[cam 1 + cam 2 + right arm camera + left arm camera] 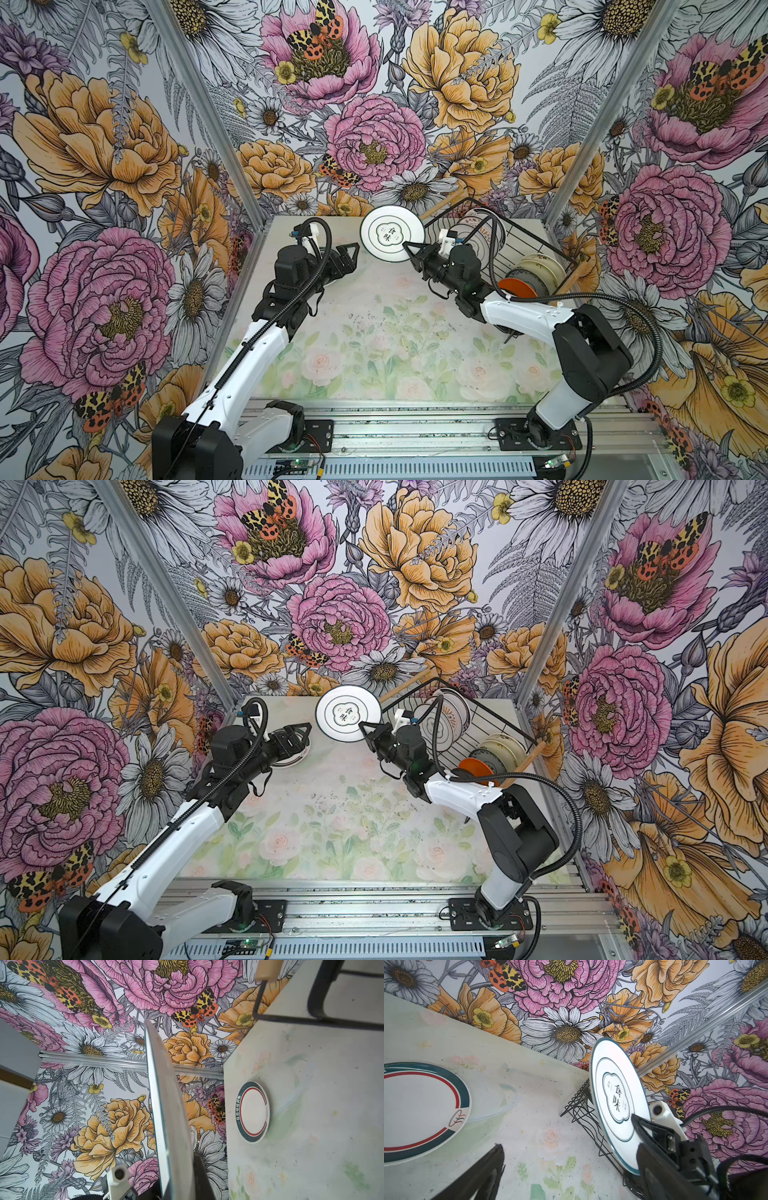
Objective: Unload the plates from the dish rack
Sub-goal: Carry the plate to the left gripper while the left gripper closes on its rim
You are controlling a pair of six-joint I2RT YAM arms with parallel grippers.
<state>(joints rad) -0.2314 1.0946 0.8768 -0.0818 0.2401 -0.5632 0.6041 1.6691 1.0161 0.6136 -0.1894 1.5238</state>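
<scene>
A white plate with a teal rim and dark characters point(392, 240) point(348, 720) point(614, 1103) hangs upright above the table's back middle, just left of the dish rack. My right gripper point(409, 248) point(180, 1178) is shut on its lower edge. The black wire dish rack point(536, 243) point(494, 723) stands at the back right and holds several upright plates point(540, 270), with an orange one point(517, 286) nearest. My left gripper point(351, 259) point(570, 1147) is open and empty. It hovers over a white plate with a teal and red rim point(421, 1113) point(253, 1112) lying flat on the table.
Wooden rod handles point(440, 205) point(575, 276) stick out at the rack's two ends. Flowered walls with aluminium posts point(582, 166) close in the table on three sides. The pale rose-print table surface point(395, 340) stretches in front of both arms.
</scene>
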